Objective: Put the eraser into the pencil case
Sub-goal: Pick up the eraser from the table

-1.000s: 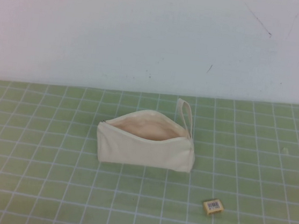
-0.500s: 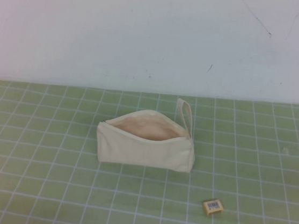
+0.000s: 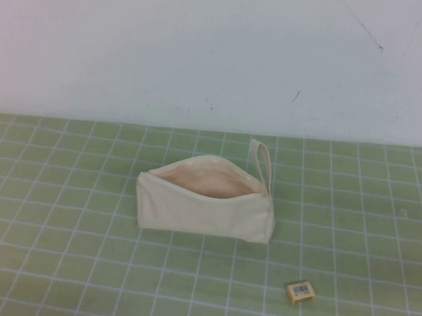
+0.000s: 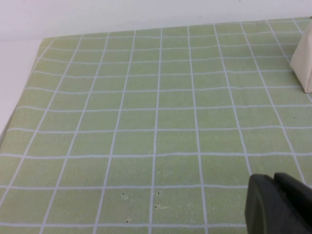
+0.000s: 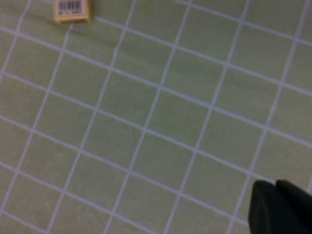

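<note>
The right gripper [image 5: 279, 208] is seen only as a dark tip at the edge of its wrist view, hanging over bare mat; whether its fingers are spread or closed cannot be told. The same holds for the left gripper [image 4: 279, 204], which hangs over the mat's left part, well apart from the work.

The eraser [image 3: 300, 291] lies flat on the green grid mat [image 3: 47, 261], label up, near the front and to the right of the pencil case [image 3: 204, 203]. The case's mouth is open upward.

The pickup is judged already begun. The eraser should be approached from straight above, gripped across its short sides, then released over the middle of the opening.

Counted: one eraser, one case, two grippers.
</note>
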